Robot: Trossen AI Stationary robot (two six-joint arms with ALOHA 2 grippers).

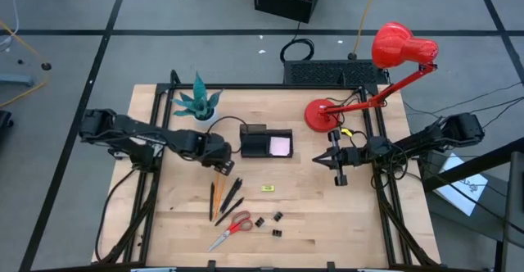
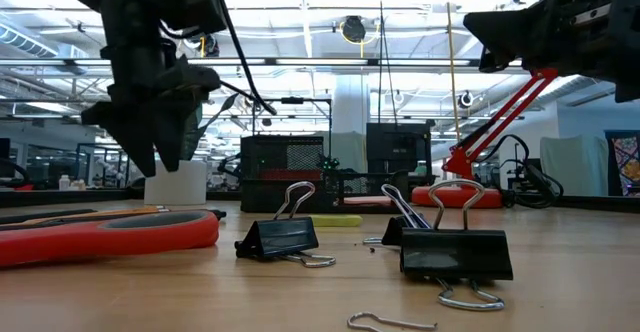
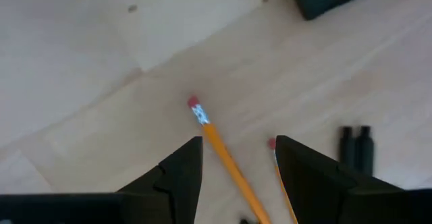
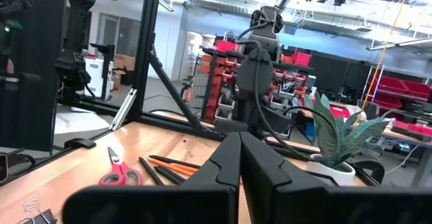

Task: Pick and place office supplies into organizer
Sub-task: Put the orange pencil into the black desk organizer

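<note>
I saw orange pencils (image 1: 214, 195), red scissors (image 1: 232, 228), a pink pad (image 1: 280, 146) in the black organizer (image 1: 255, 132), a red lamp (image 1: 399, 46).

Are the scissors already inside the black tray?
No, the red-handled scissors lie on the bare wooden table, nearer the front edge, well apart from the black tray.

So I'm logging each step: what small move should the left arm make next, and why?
Probably lower straight down: the left end effector hangs open above the table, an orange pencil lies between its fingers, unheld, and the organizer sits close by.
</note>
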